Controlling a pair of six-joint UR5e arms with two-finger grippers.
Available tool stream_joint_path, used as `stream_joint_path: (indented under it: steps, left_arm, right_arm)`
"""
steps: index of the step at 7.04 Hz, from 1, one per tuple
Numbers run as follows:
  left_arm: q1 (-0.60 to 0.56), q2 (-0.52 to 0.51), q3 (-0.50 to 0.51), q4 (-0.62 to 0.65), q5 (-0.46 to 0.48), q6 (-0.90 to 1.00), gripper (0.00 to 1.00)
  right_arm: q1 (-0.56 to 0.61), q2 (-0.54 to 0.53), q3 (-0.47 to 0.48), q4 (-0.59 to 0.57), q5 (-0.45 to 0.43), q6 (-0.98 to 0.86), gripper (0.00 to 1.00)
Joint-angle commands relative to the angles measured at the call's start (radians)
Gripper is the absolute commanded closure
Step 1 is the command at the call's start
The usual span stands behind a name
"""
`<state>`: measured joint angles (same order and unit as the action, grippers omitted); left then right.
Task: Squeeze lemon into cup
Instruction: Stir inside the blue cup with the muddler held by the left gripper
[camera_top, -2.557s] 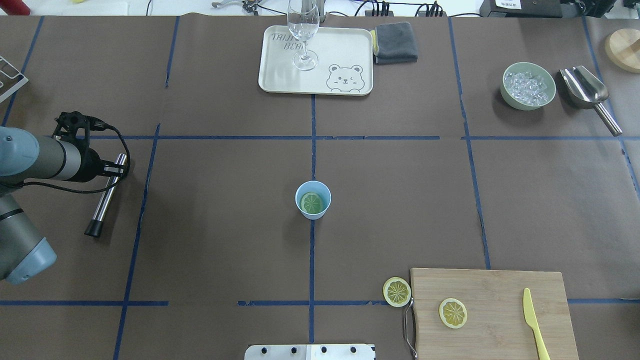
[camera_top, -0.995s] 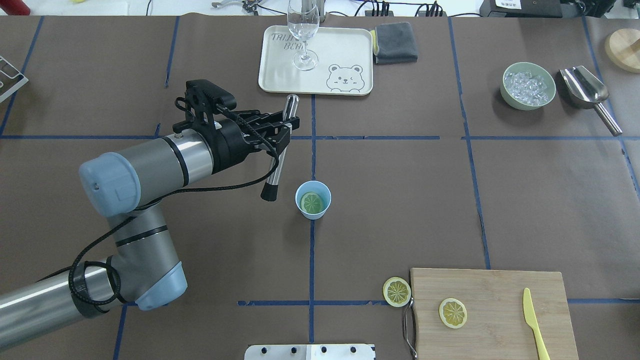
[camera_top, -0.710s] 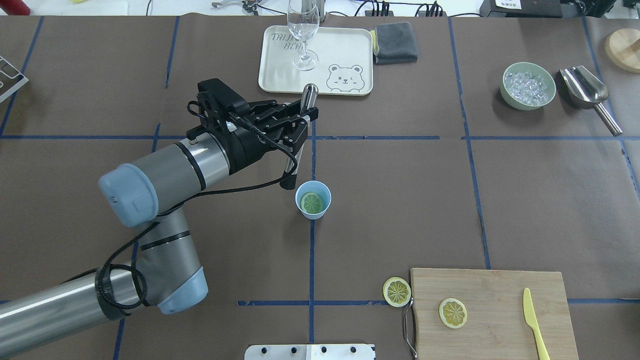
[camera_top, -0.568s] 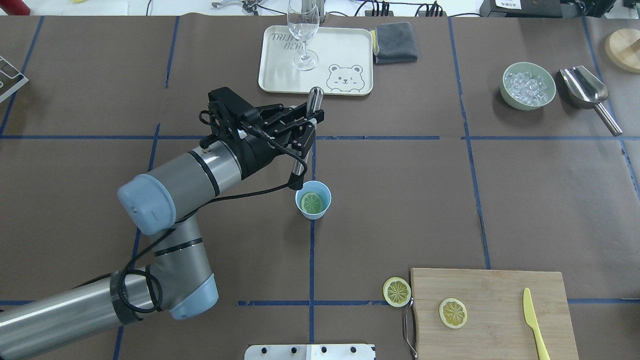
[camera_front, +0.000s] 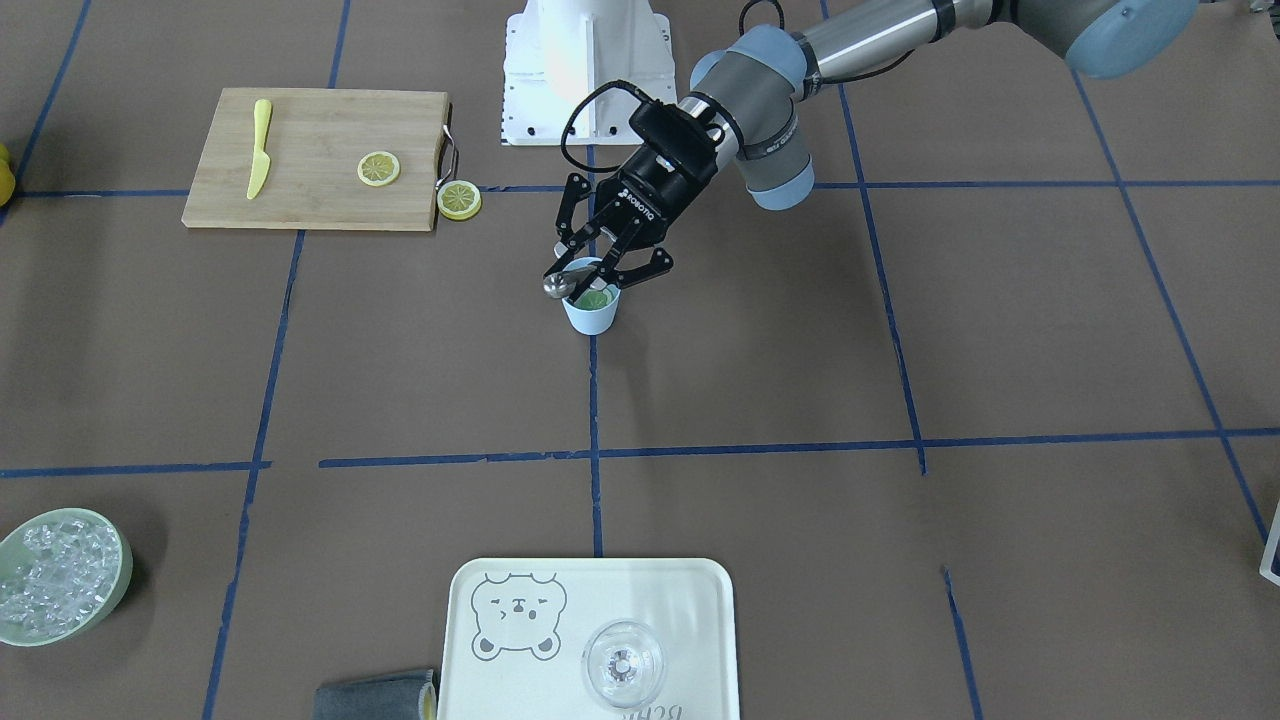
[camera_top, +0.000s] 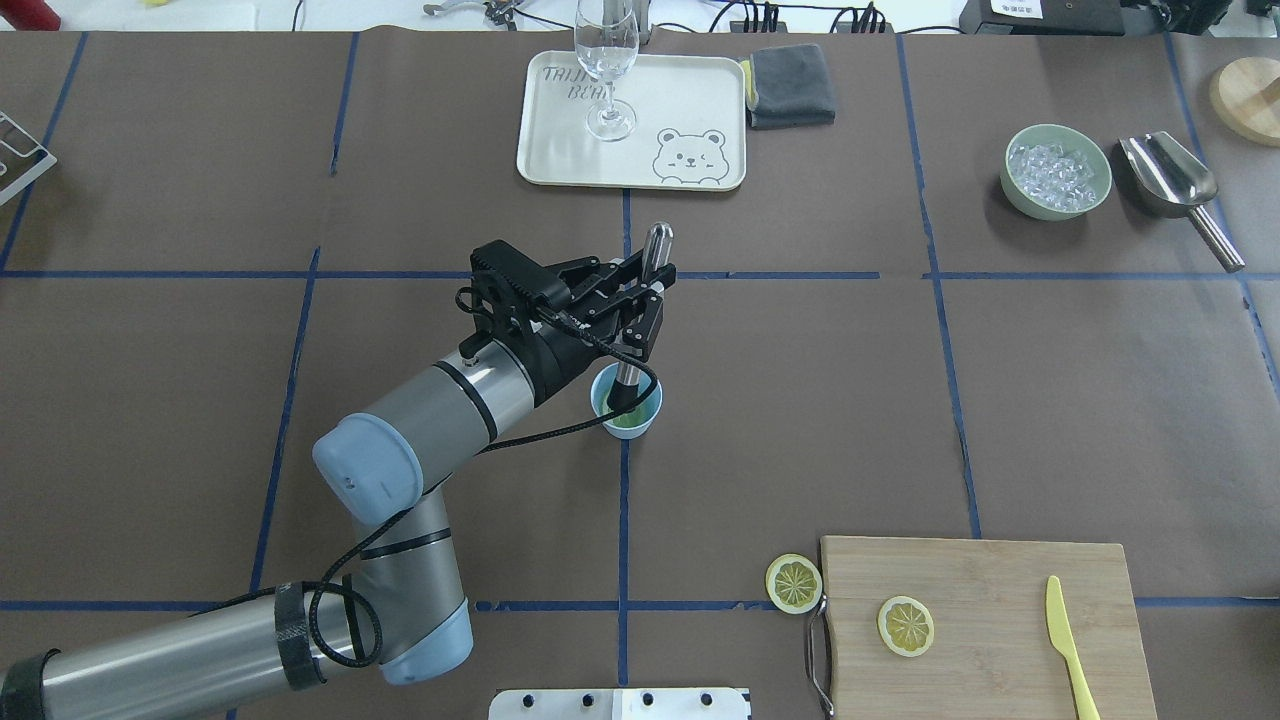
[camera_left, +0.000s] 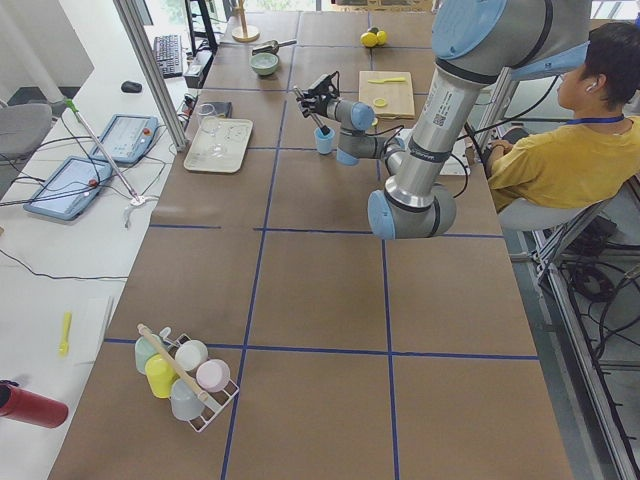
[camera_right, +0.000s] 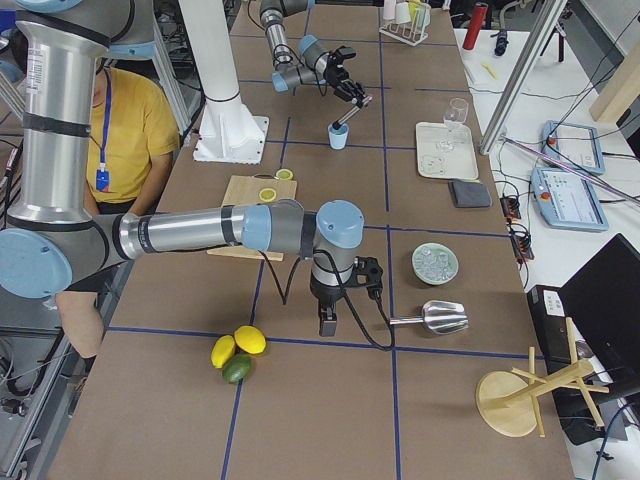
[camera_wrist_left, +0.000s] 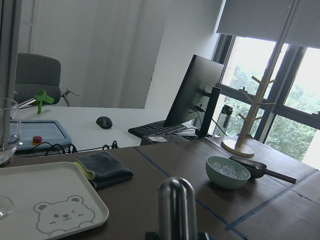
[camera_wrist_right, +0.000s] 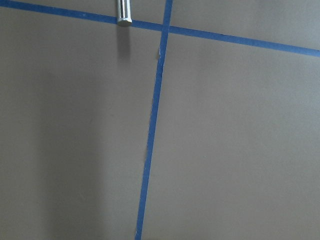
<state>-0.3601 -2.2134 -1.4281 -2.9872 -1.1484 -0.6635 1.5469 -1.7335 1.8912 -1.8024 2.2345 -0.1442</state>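
Note:
The light-blue cup (camera_top: 646, 414) stands at the table's middle and also shows in the front view (camera_front: 590, 318). A lemon slice (camera_front: 598, 298) lies inside it, looking greenish and partly hidden. My left gripper (camera_top: 645, 292) is shut on a steel muddler (camera_top: 655, 246) and holds it nearly upright, with its black lower end down inside the cup. The muddler's rounded top shows in the left wrist view (camera_wrist_left: 176, 205). My right gripper (camera_right: 328, 322) shows only in the right side view, low over the table near the scoop; I cannot tell whether it is open or shut.
Two more lemon slices lie at the front right, one on the wooden board (camera_top: 906, 626) and one beside it (camera_top: 794, 583), with a yellow knife (camera_top: 1066, 642). A tray (camera_top: 700, 100) with a glass (camera_top: 606, 60), a grey cloth (camera_top: 792, 85), an ice bowl (camera_top: 1057, 171) and a scoop (camera_top: 1175, 185) lie at the back.
My left arm has swung in from the left edge with the muddler, moved right and nearer, and lowered the muddler's black end into the cup.

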Motion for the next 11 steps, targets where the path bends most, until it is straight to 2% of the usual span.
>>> stream_joint_path:
  steps: [1,4,7,8,10,11]
  left_arm:
    - [0.016,-0.002,0.072,-0.003,0.040,0.001,1.00]
    - [0.023,-0.020,0.069,0.000,0.036,0.001,1.00]
    - [0.013,-0.011,-0.095,0.051,0.036,0.082,1.00]
    - [0.001,-0.012,-0.145,0.119,0.013,0.082,1.00]
    - [-0.060,-0.009,-0.276,0.376,-0.098,0.065,1.00]
    - [-0.091,-0.005,-0.294,0.499,-0.152,0.064,1.00]
  right_arm:
    - [0.004,0.000,0.000,0.000,-0.001,0.000,0.00]
    - [0.005,0.000,-0.001,0.000,-0.001,-0.002,0.00]
    - [0.004,-0.001,-0.006,0.000,-0.001,-0.002,0.00]
    - [0.005,-0.001,-0.006,0.000,-0.001,-0.002,0.00]
    - [0.005,-0.003,-0.007,0.000,0.000,-0.003,0.00]
    - [0.005,-0.004,-0.007,0.000,0.000,-0.003,0.00]
